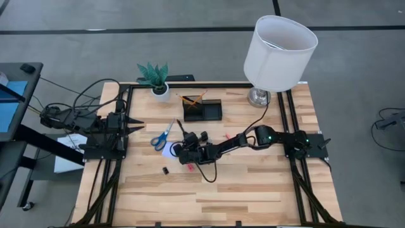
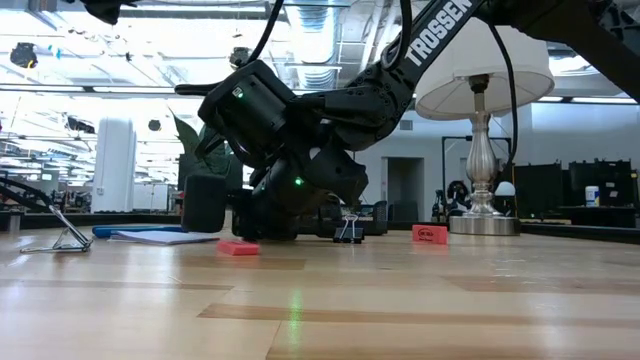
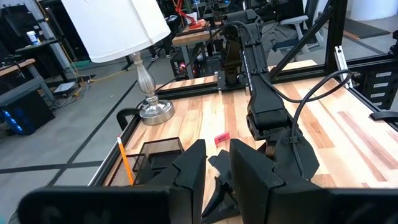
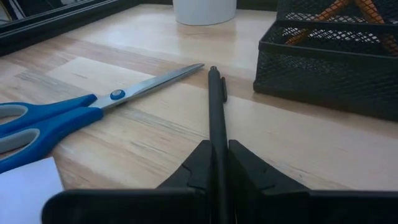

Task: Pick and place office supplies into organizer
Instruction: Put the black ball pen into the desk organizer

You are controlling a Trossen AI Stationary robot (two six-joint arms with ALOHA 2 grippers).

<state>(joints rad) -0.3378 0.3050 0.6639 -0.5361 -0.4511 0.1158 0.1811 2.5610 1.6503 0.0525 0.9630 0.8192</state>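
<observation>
Wooden table (image 1: pixel 253 183), scissors (image 1: pixel 162 136), organizer (image 1: pixel 202 111), lamp (image 1: pixel 259 96), plant pot (image 1: pixel 161 92)

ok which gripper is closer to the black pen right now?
Right. The right gripper is down at table level, its fingers closed on the black pen beside the scissors. The left gripper waits at the table's left edge, well clear of the pen.

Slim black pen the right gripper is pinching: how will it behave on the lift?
The slim black pen looks rigid, likely light. The right gripper pinches it near one end, so the long free end may droop or pivot. It is round, so probably apt to roll if dropped.
</observation>
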